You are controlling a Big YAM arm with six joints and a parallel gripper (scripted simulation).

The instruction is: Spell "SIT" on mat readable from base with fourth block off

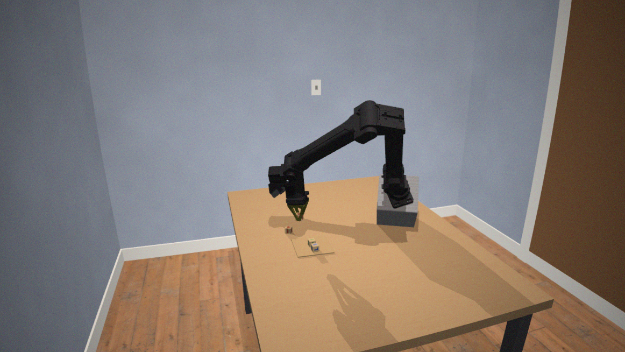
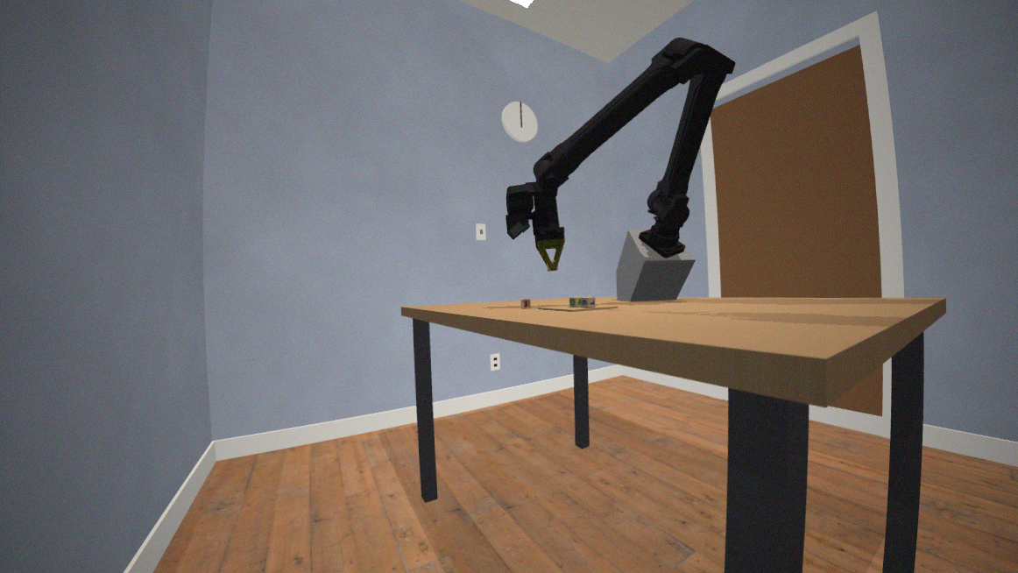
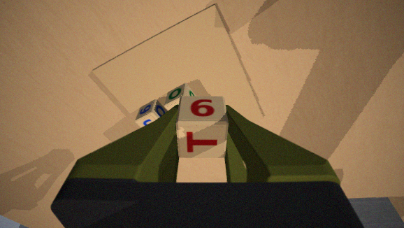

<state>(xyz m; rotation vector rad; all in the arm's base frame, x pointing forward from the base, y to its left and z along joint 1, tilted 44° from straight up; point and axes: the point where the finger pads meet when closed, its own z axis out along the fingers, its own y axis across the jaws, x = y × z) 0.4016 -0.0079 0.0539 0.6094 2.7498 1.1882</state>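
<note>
- Gripper (image 1: 298, 218) (image 2: 552, 269) (image 3: 201, 113) clamps T block (image 3: 202, 140) above the table (image 1: 393, 279) (image 2: 712, 327), probably for carrying to the row's end.
- Two blocks sit together on mat (image 1: 325, 252) (image 2: 562, 308) (image 3: 196, 45), presumably S and I.
- Red-marked block (image 1: 288, 230) (image 2: 526, 303) lies off it, likely the spare.

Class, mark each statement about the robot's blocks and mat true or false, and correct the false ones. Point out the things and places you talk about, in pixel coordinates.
1. The gripper (image 1: 298, 218) (image 2: 551, 268) (image 3: 201, 113) holds a block with a red T (image 3: 201, 141). True.
2. The held block touches the mat (image 1: 325, 252) (image 3: 168, 52). False: it is in the air above the table (image 1: 393, 284) (image 2: 712, 323).
3. Two blocks are on the mat. True.
4. The loose block with red marks (image 1: 288, 230) (image 2: 526, 303) lies on the mat. False: it lies off the mat.
5. The wrist view shows a green 6 on the held block. False: the 6 is red.
</note>
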